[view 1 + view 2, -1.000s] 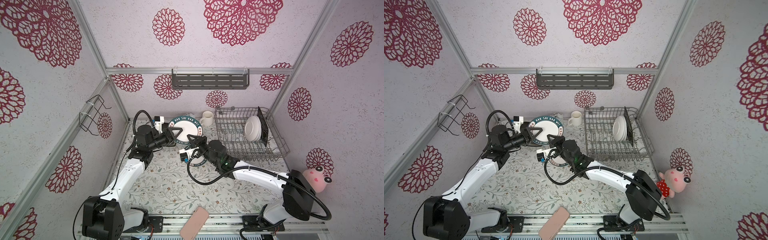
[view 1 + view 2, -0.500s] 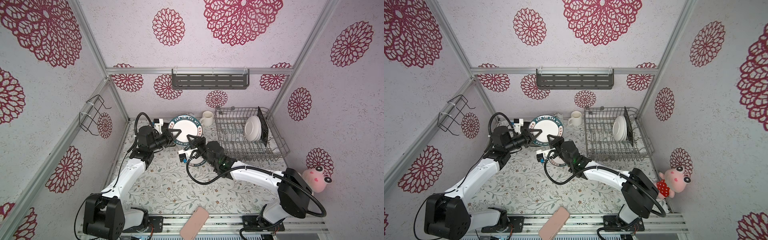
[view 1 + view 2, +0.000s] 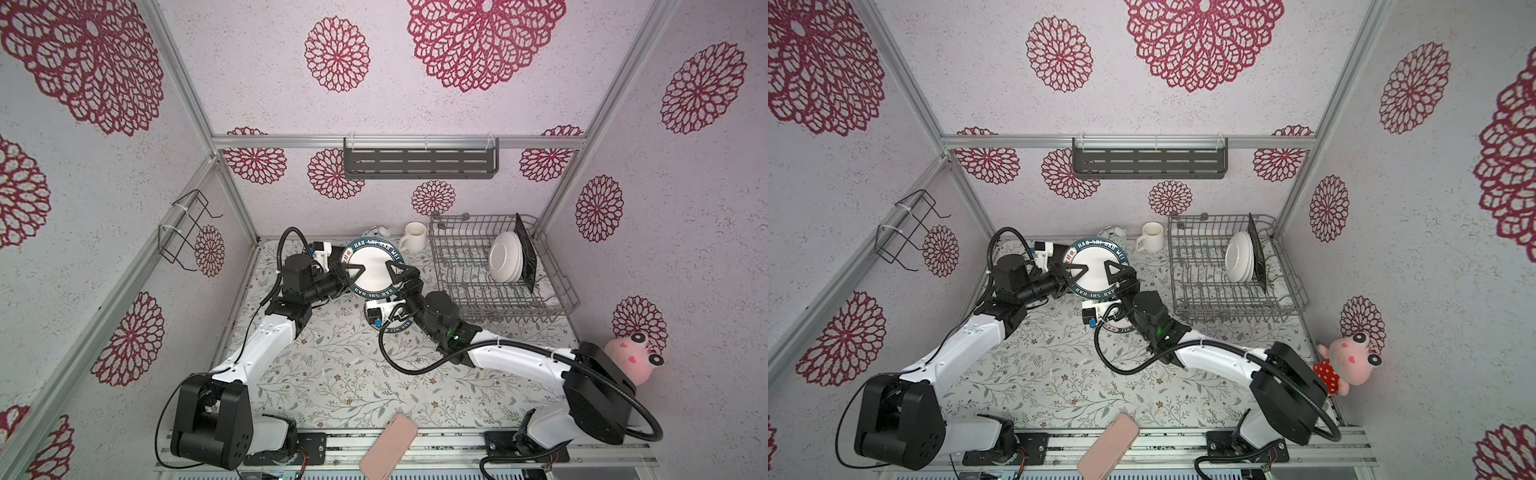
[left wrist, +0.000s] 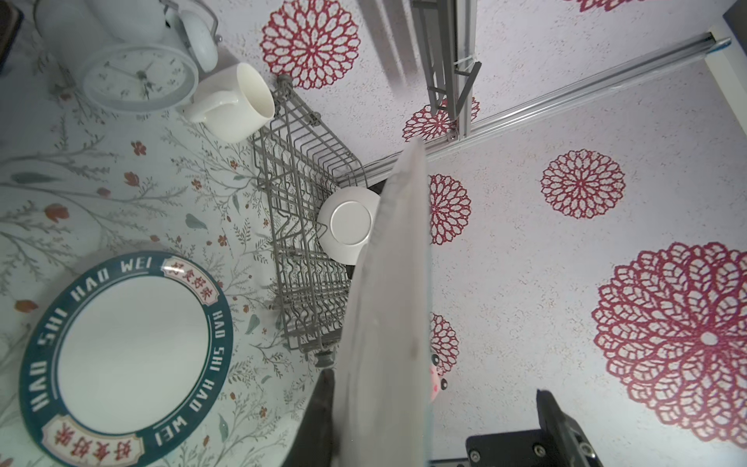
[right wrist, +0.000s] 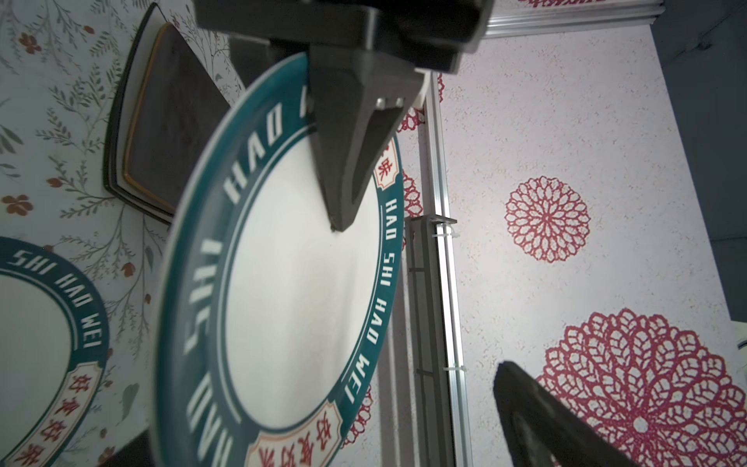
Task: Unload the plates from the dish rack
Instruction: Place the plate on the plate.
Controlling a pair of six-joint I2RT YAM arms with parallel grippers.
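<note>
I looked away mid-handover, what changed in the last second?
The left gripper closed onto the rim of the lettered plate; the right gripper opened and let it go, so it passed right to left, barely shifting. The white plates in the dish rack, the mug and the other lettered plate on the table stayed put.

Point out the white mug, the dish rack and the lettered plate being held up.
white mug (image 3: 415,243), in a top view, on its outer wall.
dish rack (image 3: 519,309), in a top view, on its front wire wall.
held lettered plate (image 3: 374,266), in a top view, on its white centre.
</note>
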